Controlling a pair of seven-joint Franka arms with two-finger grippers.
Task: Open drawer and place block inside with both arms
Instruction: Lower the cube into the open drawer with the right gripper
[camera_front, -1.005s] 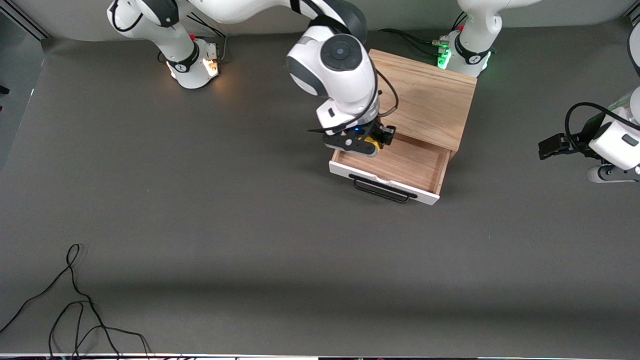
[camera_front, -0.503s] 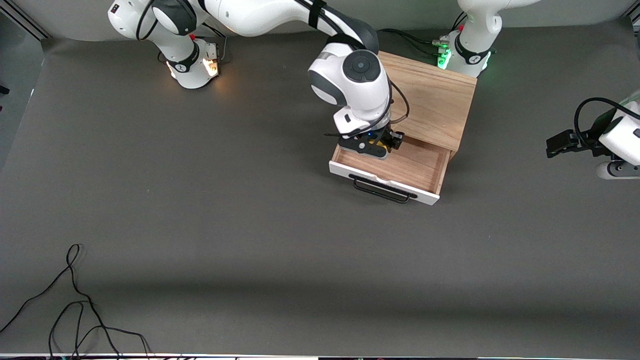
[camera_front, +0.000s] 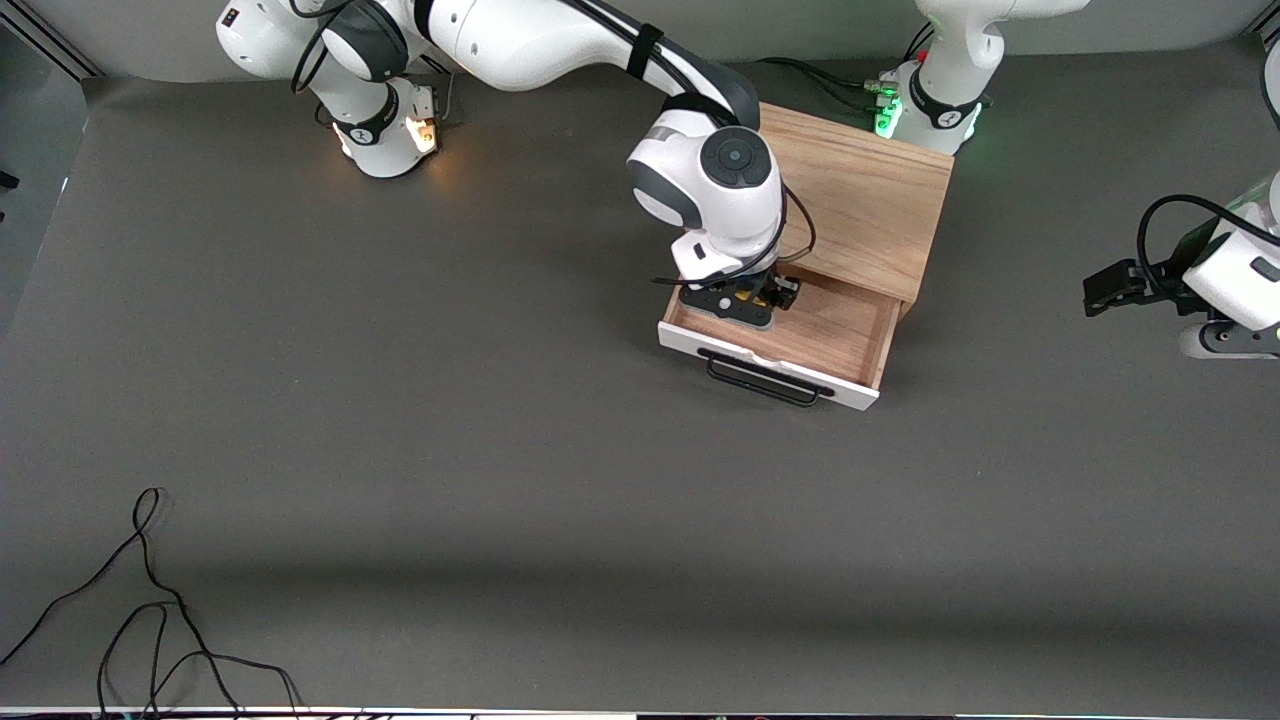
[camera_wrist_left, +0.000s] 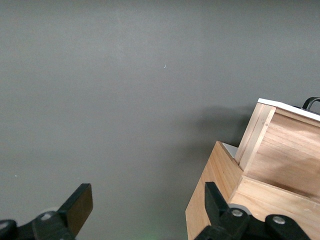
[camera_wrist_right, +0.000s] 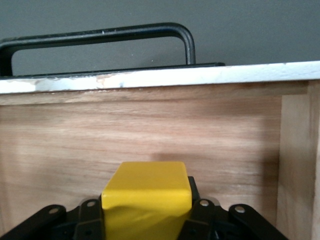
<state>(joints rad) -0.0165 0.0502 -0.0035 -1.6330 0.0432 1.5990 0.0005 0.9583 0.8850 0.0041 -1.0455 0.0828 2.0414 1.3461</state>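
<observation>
The drawer stands pulled out of the oak-grain box, its white front panel and black handle facing the front camera. My right gripper is down inside the drawer, at the corner nearest the box and toward the right arm's end, shut on the yellow block. In the right wrist view the block sits between the fingers, just above the drawer floor and facing the handle. My left gripper waits open over bare table at the left arm's end, with nothing between its fingers.
Loose black cables lie on the table close to the front camera at the right arm's end. Both arm bases stand along the table edge farthest from that camera. The left wrist view shows the box's side and the drawer's side.
My right gripper has moved toward the left arm's end and sunk lower into the drawer with the block. The left gripper has shifted only slightly.
</observation>
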